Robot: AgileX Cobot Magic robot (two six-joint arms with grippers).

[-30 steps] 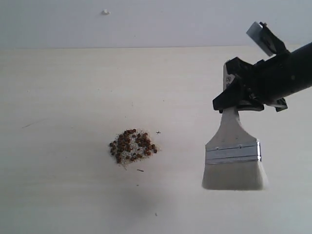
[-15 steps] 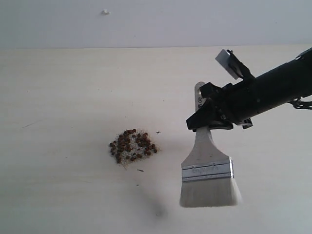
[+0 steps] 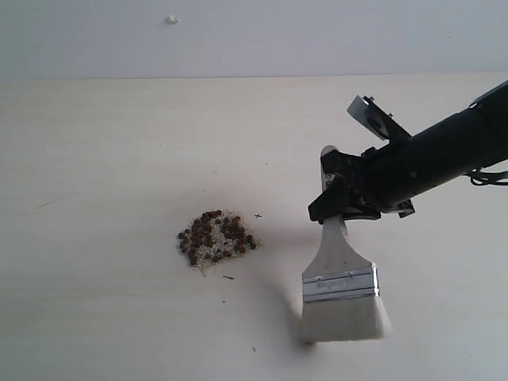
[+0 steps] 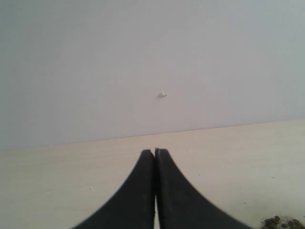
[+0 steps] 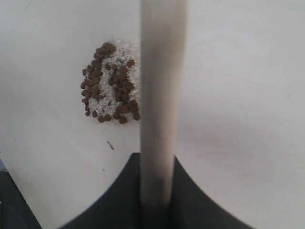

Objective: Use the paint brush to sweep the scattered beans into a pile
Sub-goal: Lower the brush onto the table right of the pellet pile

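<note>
Pale tabletop (image 3: 103,159), heaped beans (image 3: 216,236), paint brush (image 3: 343,284)

Rt end effector (image 5: 156,161) clamped on paint brush (image 5: 159,86), edge-on, pile (image 5: 109,86) of beans (image 5: 97,71) w/ whitish grains (image 5: 125,47) alongside

No readable wording on table or brush

Any stamp on the metal band (image 3: 340,284) of the paint brush (image 3: 341,274) is too small to make out. Besides small dark print on the brush handle, the only sign-like thing is a tiny dark cross-shaped mark (image 3: 258,215) on the table (image 3: 119,159), just right of the pile (image 3: 216,236) of beans; drawn or debris, unclear.
</note>
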